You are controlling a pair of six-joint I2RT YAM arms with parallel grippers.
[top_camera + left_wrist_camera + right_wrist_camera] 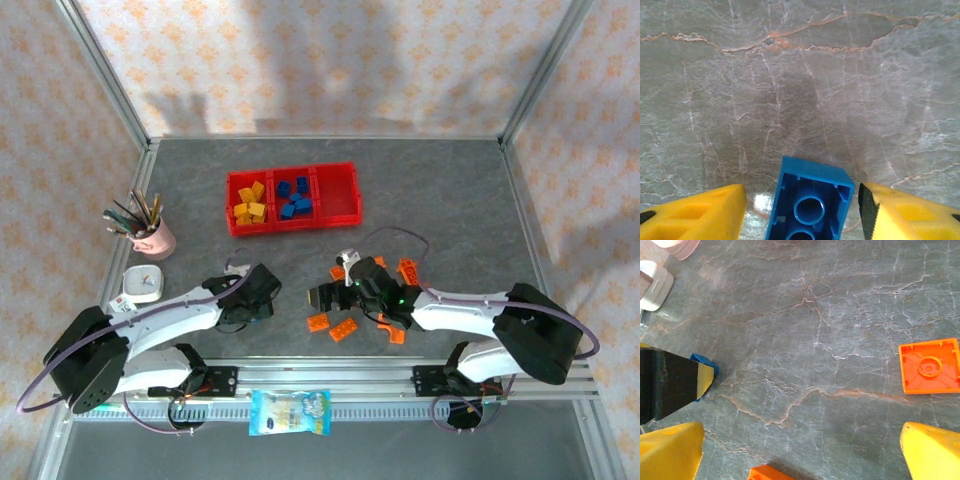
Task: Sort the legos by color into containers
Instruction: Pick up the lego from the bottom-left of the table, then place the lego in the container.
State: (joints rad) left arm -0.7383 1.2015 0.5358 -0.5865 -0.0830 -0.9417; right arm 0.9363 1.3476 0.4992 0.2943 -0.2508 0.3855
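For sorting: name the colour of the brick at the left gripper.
The brick is blue, best seen in the left wrist view.

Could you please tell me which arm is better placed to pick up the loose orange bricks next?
Right: the right fingers, open, hover among the orange bricks, while the left fingers flank a blue brick.

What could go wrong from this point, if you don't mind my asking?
1. The blue brick sits skewed between the fingers of the left gripper, nearer one finger; closing could twist or eject it.
2. The open right gripper hangs close to the left one, so moving either arm might make them collide.
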